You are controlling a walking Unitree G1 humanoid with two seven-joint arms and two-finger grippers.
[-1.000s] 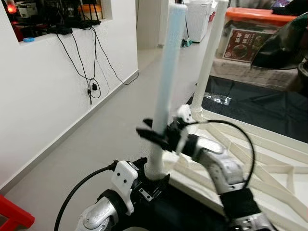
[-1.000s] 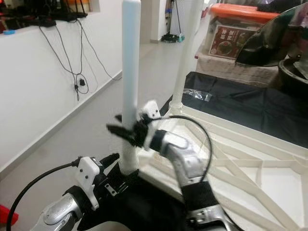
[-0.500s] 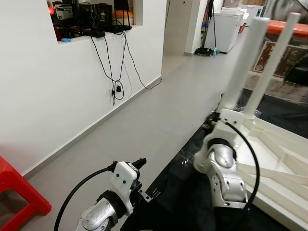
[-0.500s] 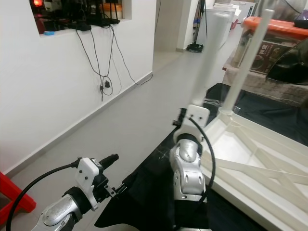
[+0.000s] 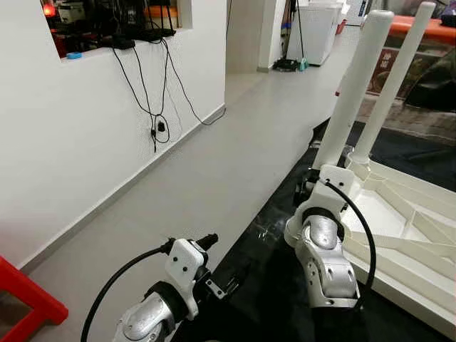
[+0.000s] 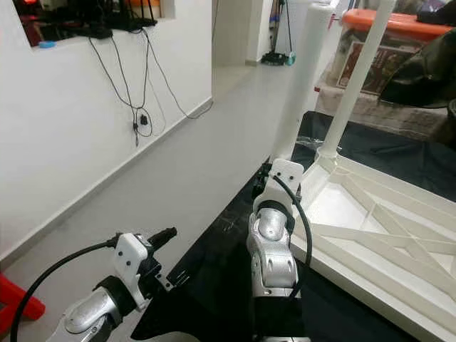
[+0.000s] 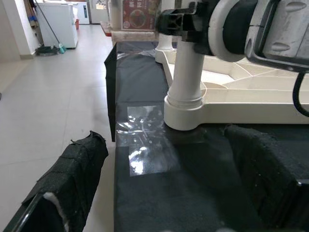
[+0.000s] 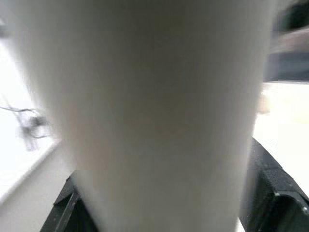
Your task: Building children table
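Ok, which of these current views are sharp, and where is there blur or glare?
Both eye views are sharp and evenly lit. The left wrist view is clear on the white round table leg, with glare on a clear plastic patch over the black sheet. The right wrist view is an out-of-focus blur, the leg pressed close to its lens.

The right arm reaches forward, its silver wrist bent upward, and the right gripper [image 8: 159,212] has one black finger on each side of a white table leg [image 5: 350,92]. The left gripper [image 7: 169,193] sits low, its padded fingers [image 7: 72,169] spread wide apart.
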